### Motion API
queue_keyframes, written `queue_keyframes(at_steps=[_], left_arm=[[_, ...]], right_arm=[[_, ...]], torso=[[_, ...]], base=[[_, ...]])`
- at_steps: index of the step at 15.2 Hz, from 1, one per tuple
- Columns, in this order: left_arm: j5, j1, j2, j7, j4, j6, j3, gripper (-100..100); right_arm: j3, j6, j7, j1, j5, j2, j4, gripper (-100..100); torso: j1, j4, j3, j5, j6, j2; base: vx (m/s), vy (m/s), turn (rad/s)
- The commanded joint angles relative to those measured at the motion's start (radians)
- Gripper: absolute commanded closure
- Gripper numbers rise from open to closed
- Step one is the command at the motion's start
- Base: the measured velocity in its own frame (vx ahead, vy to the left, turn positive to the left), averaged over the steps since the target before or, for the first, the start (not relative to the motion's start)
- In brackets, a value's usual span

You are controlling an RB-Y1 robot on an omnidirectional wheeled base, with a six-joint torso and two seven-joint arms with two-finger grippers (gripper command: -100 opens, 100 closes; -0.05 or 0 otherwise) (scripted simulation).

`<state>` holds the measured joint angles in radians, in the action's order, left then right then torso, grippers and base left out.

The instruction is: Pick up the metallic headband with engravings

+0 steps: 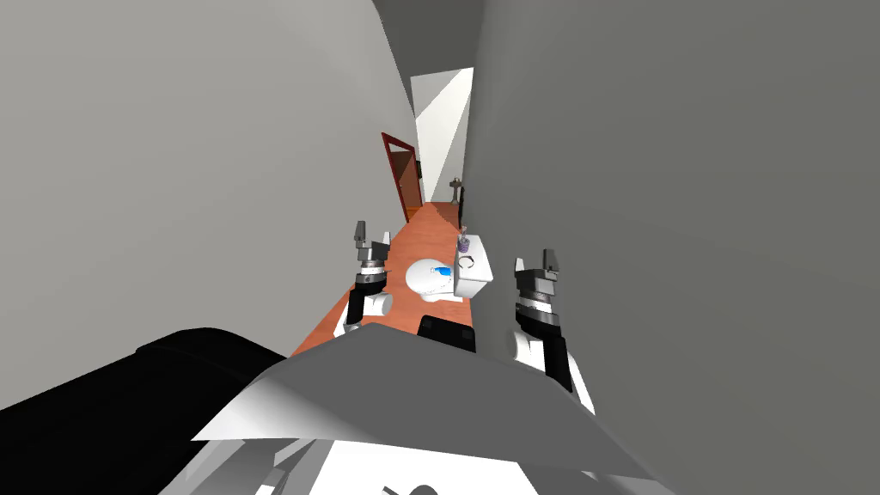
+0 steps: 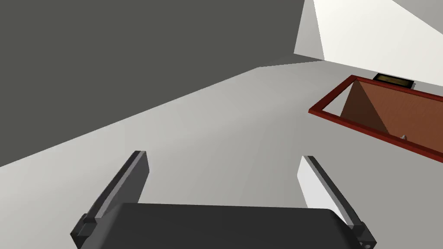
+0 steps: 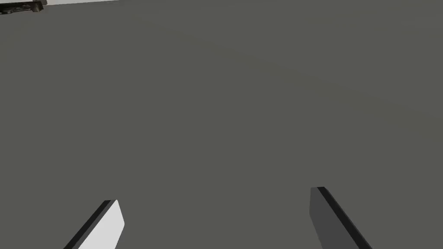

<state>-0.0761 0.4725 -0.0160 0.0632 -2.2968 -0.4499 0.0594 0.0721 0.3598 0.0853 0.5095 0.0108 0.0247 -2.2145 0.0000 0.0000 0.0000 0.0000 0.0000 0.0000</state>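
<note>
A small thin grey ring, the headband [image 1: 467,263], lies flat on the lid of a white toilet tank [image 1: 478,277] against the right wall. My left gripper [image 1: 372,234] is raised over the floor, left of the toilet bowl [image 1: 427,280], and stands open [image 2: 223,155] with nothing between its fingers. On the tank's right, my right gripper [image 1: 534,262] is held up by the grey wall, also open and empty [image 3: 215,196]. Both grippers are well apart from the headband.
A purple cup [image 1: 463,244] holding small items stands on the far end of the tank. A black part of my own body shows against the orange-brown floor [image 1: 404,249] before the bowl. Grey walls close in on both sides. A red door frame [image 1: 400,172] [image 2: 346,116] opens on the left.
</note>
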Motion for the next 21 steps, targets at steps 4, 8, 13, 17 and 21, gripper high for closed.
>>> queue_keyframes(at_steps=[4, 8, 13, 17, 21], left_arm=[[0.000, 0.000, 0.000, 0.000, 0.000, 0.000, 0.000, 0], [0.000, 0.000, 0.000, 0.000, 0.000, 0.000, 0.000, 0], [0.000, 0.000, 0.000, 0.000, 0.000, 0.000, 0.000, 0], [0.000, 0.000, 0.000, 0.000, 0.000, 0.000, 0.000, 0], [0.000, 0.000, 0.000, 0.000, 0.000, 0.000, 0.000, 0]], right_arm=[[0.006, 0.003, -0.003, -0.004, 0.016, 0.076, 0.017, -100], [0.017, 0.007, -0.007, -0.010, 0.043, 0.167, 0.046, -100], [0.026, 0.011, -0.011, -0.016, 0.067, 0.237, 0.072, -100], [0.036, 0.014, -0.015, -0.023, 0.094, 0.315, 0.103, -100], [0.048, 0.018, -0.020, -0.030, 0.124, 0.398, 0.138, -100]], torso=[[0.002, 0.000, 0.001, 0.000, 0.000, 0.001], [0.004, 0.000, 0.001, 0.001, 0.000, 0.002], [0.004, 0.000, 0.001, 0.001, 0.000, 0.001], [0.005, 0.000, 0.001, 0.001, 0.000, 0.001], [0.005, 0.000, 0.001, 0.001, 0.000, 0.002]], base=[[-0.015, 0.030, 0.051], [-0.024, 0.055, 0.068], [-0.019, 0.057, 0.081], [-0.017, 0.063, 0.095], [-0.019, 0.064, 0.108]])
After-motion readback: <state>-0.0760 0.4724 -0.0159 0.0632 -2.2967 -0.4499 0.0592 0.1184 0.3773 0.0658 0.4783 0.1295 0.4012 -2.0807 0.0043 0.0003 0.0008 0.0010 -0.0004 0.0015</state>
